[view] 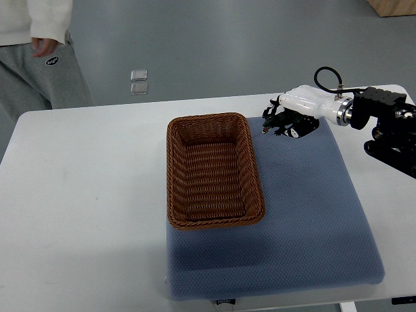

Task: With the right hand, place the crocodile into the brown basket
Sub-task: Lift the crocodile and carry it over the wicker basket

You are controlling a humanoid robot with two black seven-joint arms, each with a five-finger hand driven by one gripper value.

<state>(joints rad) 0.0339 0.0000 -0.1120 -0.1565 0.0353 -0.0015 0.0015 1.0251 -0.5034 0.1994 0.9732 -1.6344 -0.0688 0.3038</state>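
A brown wicker basket (214, 170) sits on the left part of a blue-grey mat (305, 214), with nothing inside it. My right hand (291, 116), white-shelled with black fingers, reaches in from the right edge and hovers over the mat's far right corner. Its fingers are curled around a small dark green crocodile (276, 122), whose head and legs poke out toward the basket's far right corner. The toy is just right of the basket rim, not over it. The left arm does not show.
The mat lies on a white table (84, 214). A person in a white top and grey trousers (32, 65) stands past the table's far left corner. Two small clear items (138, 82) lie on the floor beyond the table.
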